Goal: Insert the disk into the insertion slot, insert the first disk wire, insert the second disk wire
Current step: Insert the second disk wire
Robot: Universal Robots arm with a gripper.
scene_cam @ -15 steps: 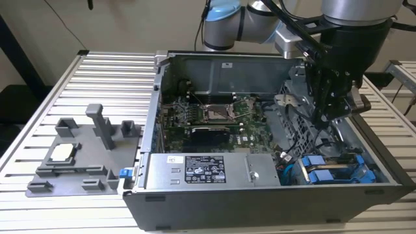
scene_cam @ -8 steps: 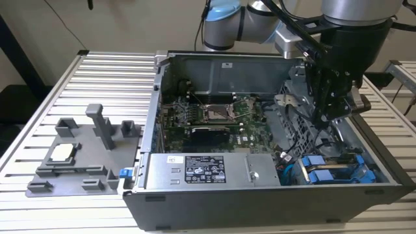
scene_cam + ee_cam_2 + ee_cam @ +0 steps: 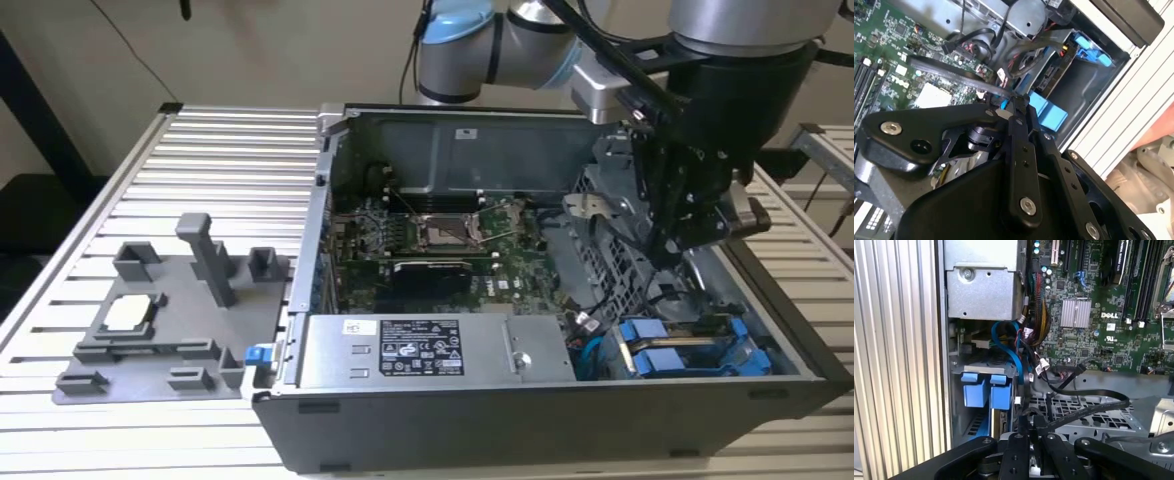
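- The black robot gripper hangs inside the open grey computer case, over the perforated metal drive cage on the exterior view's right side.
- In both wrist views its jaws are drawn narrow, pinching the end of a flat black wire; in the first wrist view the wire arcs from the fingertips across the cage and back toward the green motherboard.
- The disk, a silver-grey drive in a bright blue plastic carrier, is seated in the insertion slot, the grey sheet-metal bay at the case's front corner on the exterior view's right.
- From the jaws the disk lies down toward that front corner, close by but apart; its blue tabs sit just beside the gripper in the first wrist view.
- As far as I can judge, the disk's long axis runs along the case's front edge, tabs facing up out of the bay.
- The grey labelled power-supply box sits along the front edge beside the bay.
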